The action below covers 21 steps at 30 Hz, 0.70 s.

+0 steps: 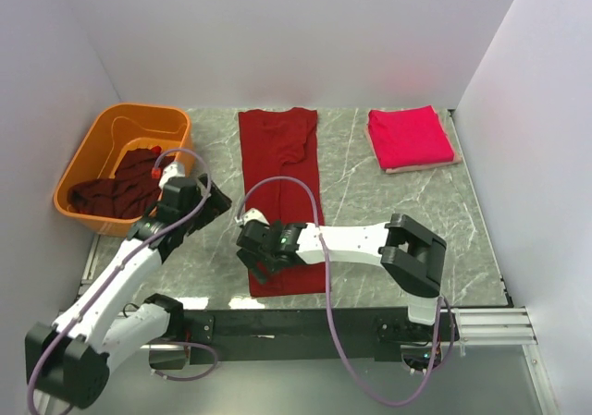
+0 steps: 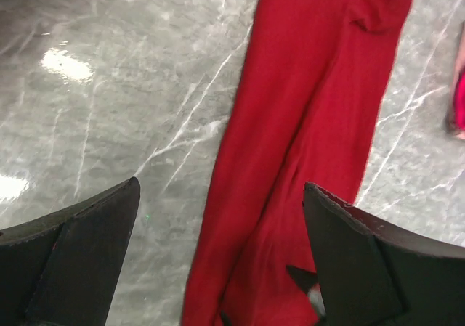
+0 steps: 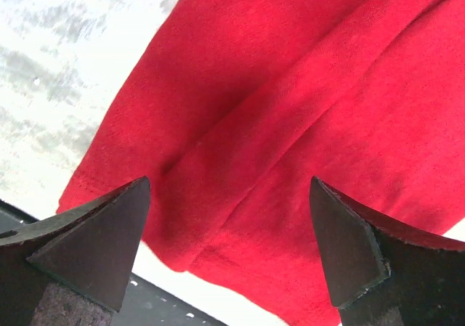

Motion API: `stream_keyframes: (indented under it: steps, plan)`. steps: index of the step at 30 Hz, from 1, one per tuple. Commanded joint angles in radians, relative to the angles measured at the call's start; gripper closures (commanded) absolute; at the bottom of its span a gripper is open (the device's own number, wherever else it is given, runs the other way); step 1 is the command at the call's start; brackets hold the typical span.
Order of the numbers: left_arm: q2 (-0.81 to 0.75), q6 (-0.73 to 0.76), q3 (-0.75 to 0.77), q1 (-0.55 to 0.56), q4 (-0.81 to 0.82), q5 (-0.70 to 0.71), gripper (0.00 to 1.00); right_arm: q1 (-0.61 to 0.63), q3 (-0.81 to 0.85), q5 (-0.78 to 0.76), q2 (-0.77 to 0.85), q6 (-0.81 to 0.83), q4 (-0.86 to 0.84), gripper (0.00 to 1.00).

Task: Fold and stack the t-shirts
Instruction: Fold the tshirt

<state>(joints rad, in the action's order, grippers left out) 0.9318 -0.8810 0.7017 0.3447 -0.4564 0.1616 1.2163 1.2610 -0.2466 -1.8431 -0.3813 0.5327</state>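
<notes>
Spread empty, the right hand (image 1: 252, 250) hovers over the red t-shirt (image 1: 277, 156) (left hand (image 1: 205, 202) likewise, beside it).

2 shirts laid out: 1 red shirt (image 1: 280, 179), 1 pink shirt (image 1: 410, 138). 1 tub (image 1: 102, 142) of maroon shirts (image 1: 118, 189), count unclear. 2 grippers: left gripper (image 1: 222, 208), right gripper (image 1: 248, 247).

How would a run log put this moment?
left gripper: open, beside red t-shirt | right gripper: open, over its near hem | crimson-pink t-shirt: folded, far right | orange tub: dark t-shirts inside

Orange tub (image 1: 106, 147), red t-shirt (image 1: 280, 170), crimson-pink t-shirt (image 1: 410, 138), grey white-veined table (image 1: 370, 202)
</notes>
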Motion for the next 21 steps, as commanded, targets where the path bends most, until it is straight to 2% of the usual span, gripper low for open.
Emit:
stream_keyframes:
  steps: [1, 9, 13, 17, 21]
  plan:
    - [-0.093, -0.045, 0.001, 0.004, 0.015, 0.047, 0.01, 0.017, 0.044, -0.025, -0.005, -0.036, 0.016, 0.04]
    - [-0.100, -0.039, -0.011, 0.004, -0.005, 0.046, 0.00, 0.022, 0.052, -0.105, -0.054, -0.094, 0.085, 0.04]
    - [-0.102, -0.041, -0.013, 0.004, -0.005, 0.056, 0.01, 0.022, 0.029, -0.129, -0.015, -0.119, 0.107, 0.04]
    - [-0.096, -0.038, -0.007, 0.004, -0.014, 0.067, 0.01, 0.017, 0.017, -0.227, 0.031, -0.155, 0.170, 0.03]
    - [-0.100, -0.038, -0.004, 0.004, -0.027, 0.076, 0.01, 0.009, -0.038, -0.204, 0.070, -0.172, 0.187, 0.03]
